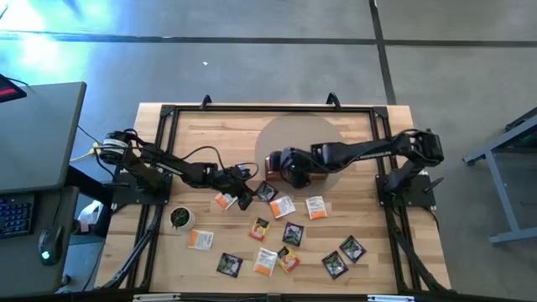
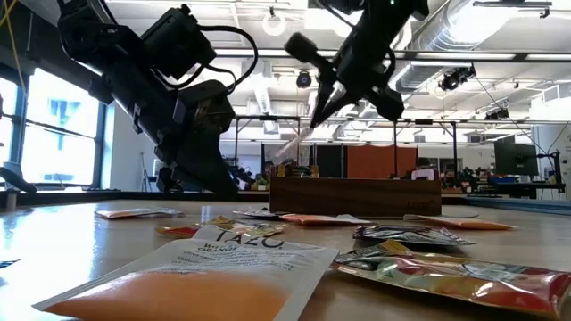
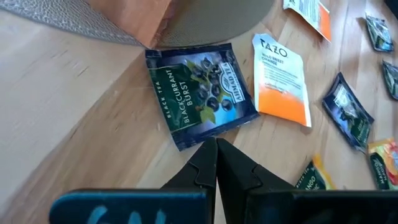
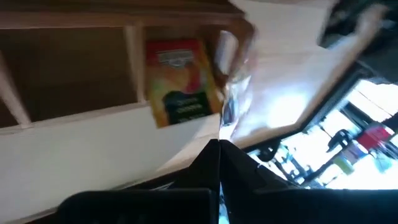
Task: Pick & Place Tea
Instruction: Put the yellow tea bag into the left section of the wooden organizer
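Note:
Several small tea packets lie flat on the near half of the table, among them a white-and-orange one (image 1: 317,206) and a black one (image 1: 293,234). My left gripper (image 3: 216,144) is shut, its tips at the edge of a black Blackcurrant Burst packet (image 3: 199,93), which lies flat beside an orange-and-white Tazo packet (image 3: 283,78). My right gripper (image 4: 219,144) is shut on a pale packet (image 2: 293,145) above the wooden tray (image 2: 355,194). One yellow-orange packet (image 4: 180,81) lies in a tray compartment. My left gripper's shut fingertips (image 3: 208,152) stand at the near edge of the black packet (image 3: 198,140), coming down at a slant; I cannot tell whether they touch it. My right gripper pinches the pale packet by its upper edge (image 4: 225,121) between the two fingers, slanting down from above. The packet is lifted clear and hangs below the fingertips (image 2: 318,109) over the tray.
A round grey mat (image 1: 312,134) lies under the tray (image 1: 271,164) at the table's middle. A small round plant pot (image 1: 180,218) stands near the left edge. Black frame rails (image 1: 268,109) run along the far and side edges. Bare wood shows left of the mat (image 1: 210,134).

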### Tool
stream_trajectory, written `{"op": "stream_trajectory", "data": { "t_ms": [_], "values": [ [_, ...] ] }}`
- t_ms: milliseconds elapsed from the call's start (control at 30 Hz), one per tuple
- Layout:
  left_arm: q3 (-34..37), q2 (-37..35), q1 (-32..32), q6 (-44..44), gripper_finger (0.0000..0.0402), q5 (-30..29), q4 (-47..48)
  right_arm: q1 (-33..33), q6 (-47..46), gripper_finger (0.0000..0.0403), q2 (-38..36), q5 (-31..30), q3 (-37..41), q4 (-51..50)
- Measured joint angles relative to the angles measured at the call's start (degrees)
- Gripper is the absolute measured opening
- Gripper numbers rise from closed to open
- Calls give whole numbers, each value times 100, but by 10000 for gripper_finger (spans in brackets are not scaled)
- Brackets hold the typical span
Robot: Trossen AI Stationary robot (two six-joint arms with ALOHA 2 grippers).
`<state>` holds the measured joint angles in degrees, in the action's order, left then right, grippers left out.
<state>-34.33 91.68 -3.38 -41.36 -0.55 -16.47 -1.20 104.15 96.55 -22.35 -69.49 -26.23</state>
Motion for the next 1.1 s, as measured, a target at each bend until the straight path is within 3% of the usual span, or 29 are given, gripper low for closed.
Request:
{"op": "stream_trajectory", "data": {
  "t_ms": [400,933,1100],
  "values": [
    [-4,0,1,82,5,-48,33,-338,135,9,426,166,2,-172],
    [-4,-1,2,62,5,-62,-5,-635,-486,82,577,73,0,477],
    [-4,0,2,62,5,-62,-7,-613,-796,92,577,-505,0,979]
  ]
}}
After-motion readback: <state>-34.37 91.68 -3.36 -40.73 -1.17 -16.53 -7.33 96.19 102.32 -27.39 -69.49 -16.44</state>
